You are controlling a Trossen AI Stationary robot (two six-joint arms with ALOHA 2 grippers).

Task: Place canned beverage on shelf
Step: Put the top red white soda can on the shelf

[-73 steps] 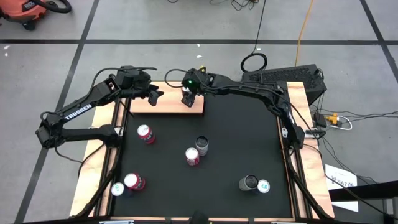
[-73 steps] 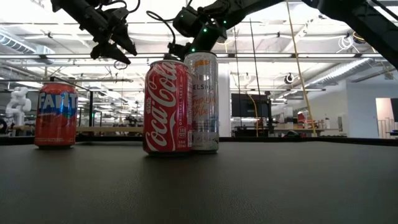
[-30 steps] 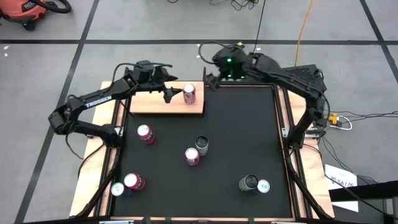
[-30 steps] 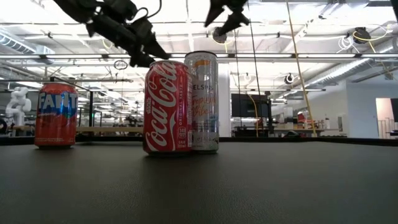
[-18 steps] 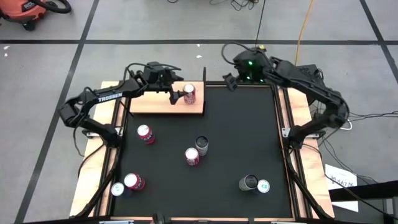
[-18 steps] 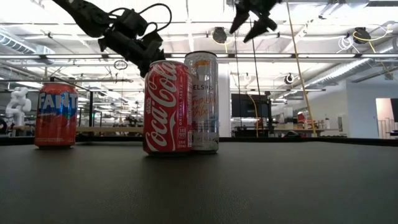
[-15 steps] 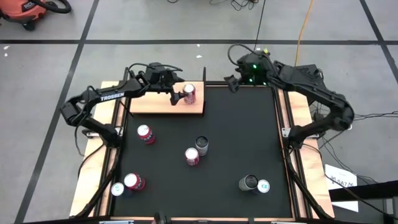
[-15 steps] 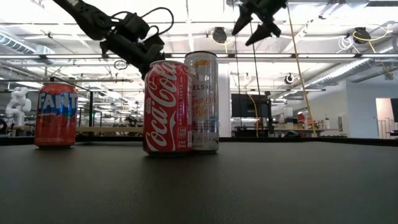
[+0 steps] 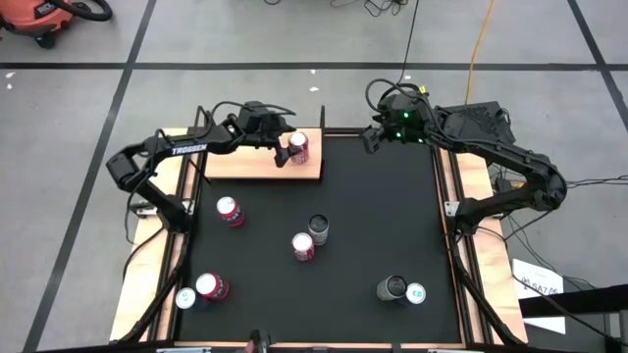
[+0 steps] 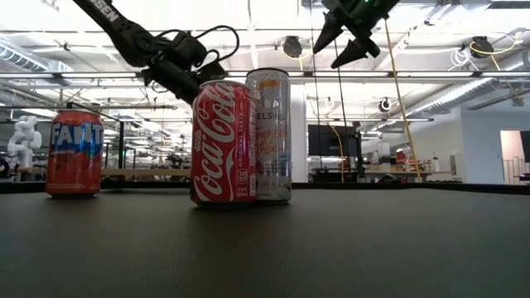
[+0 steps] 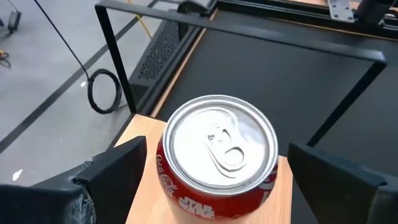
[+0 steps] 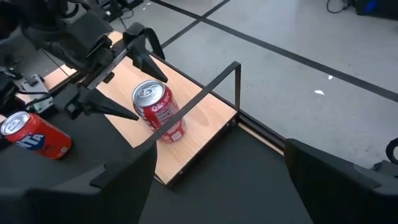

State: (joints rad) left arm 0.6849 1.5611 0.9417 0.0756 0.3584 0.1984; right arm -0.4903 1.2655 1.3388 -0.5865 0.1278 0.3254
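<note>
A red Star Wars cola can [image 9: 298, 148] stands upright on its base at the right end of the light wood shelf [image 9: 245, 163], which has thin black posts [image 12: 237, 84]. My left gripper [image 9: 288, 151] is open over the shelf. Its fingers [image 11: 118, 168] stand on either side of the can [image 11: 217, 155] with small gaps showing, and the right wrist view [image 12: 152, 98] shows this too. My right gripper [image 9: 370, 138] is open and empty, raised above the table's far edge to the right of the shelf.
More cans are on the black mat: a red one [image 9: 230, 210] near the shelf, a silver one [image 9: 319, 227] and a Coca-Cola can [image 9: 304, 246] mid-table, two at the near left [image 9: 201, 290], two at the near right [image 9: 402, 290]. A Fanta can [image 10: 74, 153] shows in the low view.
My left gripper has gone toward the table's right edge along the shelf, up to the red can, and its fingers now flank it. My right gripper has drawn away from the shelf toward the table's right edge, staying open. The can has stayed in place.
</note>
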